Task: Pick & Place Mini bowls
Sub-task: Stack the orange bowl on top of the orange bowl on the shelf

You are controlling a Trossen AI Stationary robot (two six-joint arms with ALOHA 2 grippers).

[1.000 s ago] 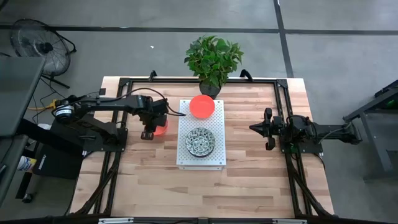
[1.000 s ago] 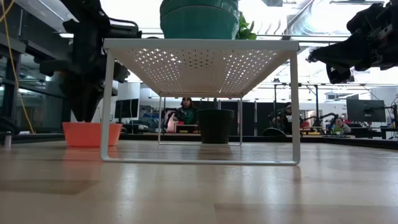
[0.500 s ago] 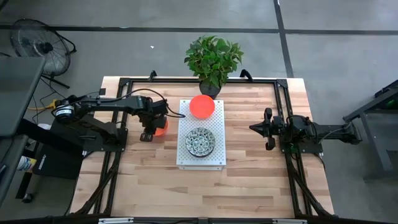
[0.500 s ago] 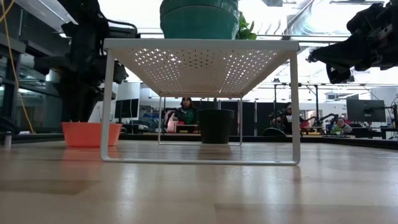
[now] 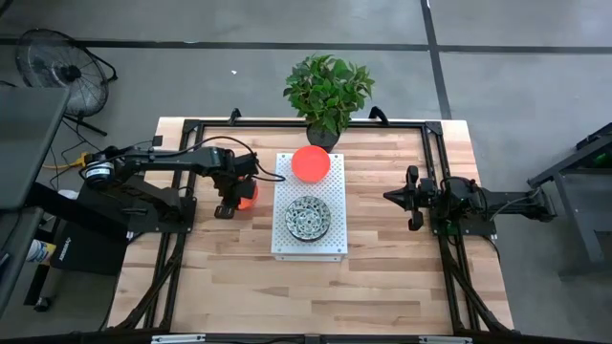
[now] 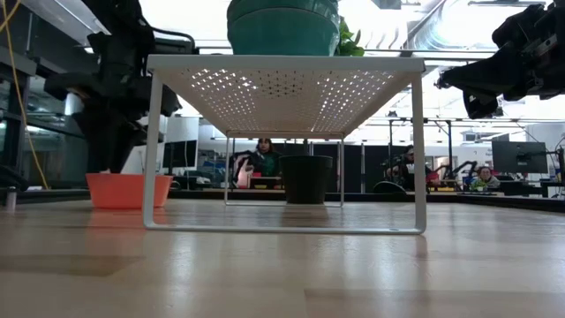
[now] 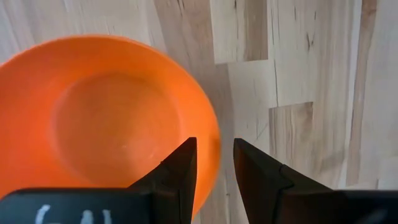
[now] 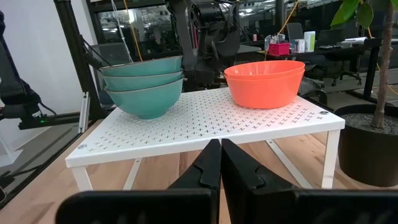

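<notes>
The left gripper (image 7: 214, 168) hung with its fingers narrowly parted astride the rim of an orange mini bowl (image 7: 106, 118), which sat on the table just beside the white perforated rack (image 5: 283, 247), seemingly for a rim pinch. The right gripper (image 8: 220, 163) waited shut, well apart from the rack.

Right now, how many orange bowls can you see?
3: two stacked orange bowls on the white rack, one orange bowl on the table under the left gripper. Stacked ones may hide.

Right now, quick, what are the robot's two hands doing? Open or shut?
Left gripper: open, fingers either side of the orange bowl's rim on the table, not clamped.
Right gripper: shut, holding nothing.
</notes>
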